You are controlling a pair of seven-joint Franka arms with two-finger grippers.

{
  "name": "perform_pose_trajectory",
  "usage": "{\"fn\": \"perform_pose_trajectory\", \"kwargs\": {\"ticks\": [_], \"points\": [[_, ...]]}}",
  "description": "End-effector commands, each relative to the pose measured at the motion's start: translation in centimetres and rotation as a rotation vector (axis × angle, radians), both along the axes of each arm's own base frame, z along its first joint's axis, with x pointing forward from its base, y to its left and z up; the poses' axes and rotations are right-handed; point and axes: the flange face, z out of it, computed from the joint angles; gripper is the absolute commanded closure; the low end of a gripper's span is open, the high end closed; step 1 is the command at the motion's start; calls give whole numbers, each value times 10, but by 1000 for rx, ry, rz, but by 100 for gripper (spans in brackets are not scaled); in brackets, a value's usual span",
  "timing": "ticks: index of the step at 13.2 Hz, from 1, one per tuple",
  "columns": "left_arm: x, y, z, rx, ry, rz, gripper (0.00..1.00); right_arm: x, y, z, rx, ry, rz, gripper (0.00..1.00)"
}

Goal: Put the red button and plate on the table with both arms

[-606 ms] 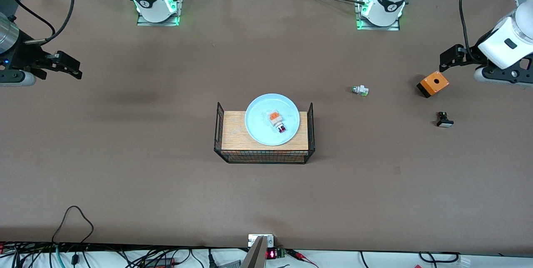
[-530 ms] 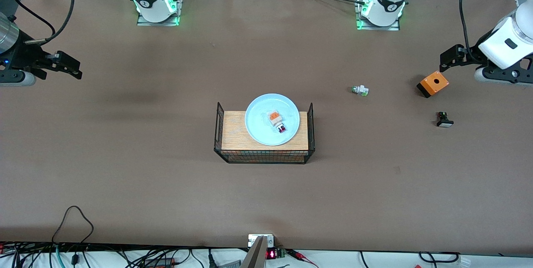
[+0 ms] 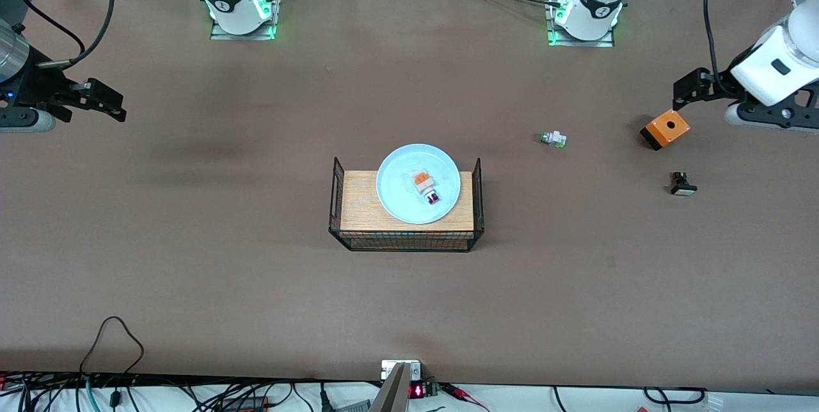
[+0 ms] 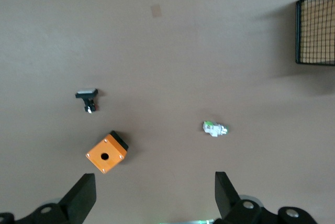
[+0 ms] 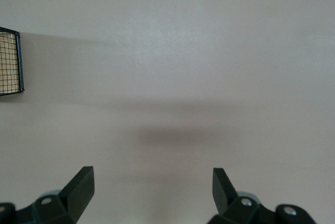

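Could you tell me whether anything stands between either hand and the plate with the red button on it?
Nothing visible blocks the way from above. The plate sits on the wire stand with the red button in it; only the stand's raised wire ends flank it. The open left hand and open right hand hang over the table toward either end.

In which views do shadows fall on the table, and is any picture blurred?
Front view: a soft dark smudge on the table toward the right arm's end. Right wrist view: the same shadow band below the right gripper. Left wrist view: slightly soft; wire stand casts shadow.
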Motion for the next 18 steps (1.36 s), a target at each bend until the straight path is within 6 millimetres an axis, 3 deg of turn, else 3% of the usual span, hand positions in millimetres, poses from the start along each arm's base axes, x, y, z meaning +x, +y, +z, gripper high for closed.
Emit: {"fn": "perform_pose_trajectory", "kwargs": {"ticks": [1, 3, 5, 6, 11, 13, 16, 17, 18], "points": [[18, -57, 11, 21, 87, 118, 0, -2, 0, 4, -3, 5, 3, 0], [29, -101, 12, 14, 109, 136, 0, -2, 0, 4, -3, 5, 3, 0], [38, -153, -8, -115, 138, 196, 0, -2, 0, 4, -3, 5, 3, 0], [45, -173, -8, -175, 95, 265, 0, -1, 0, 4, -3, 4, 3, 0], [49, -326, -60, -296, -15, 576, 0, -1, 0, 2, -2, 7, 2, 0], [54, -363, -88, -330, -58, 747, 0, 0, -2, 2, -1, 7, -3, 0], [65, -397, -148, -353, -134, 770, 0, 1, -4, 2, -1, 1, -6, 0], [58, -418, -166, -376, -144, 761, 0, 1, -5, 2, 3, -1, -8, 0], [57, -422, -178, -363, -140, 765, 0, 1, -5, 1, 15, 1, -13, 0]]}}
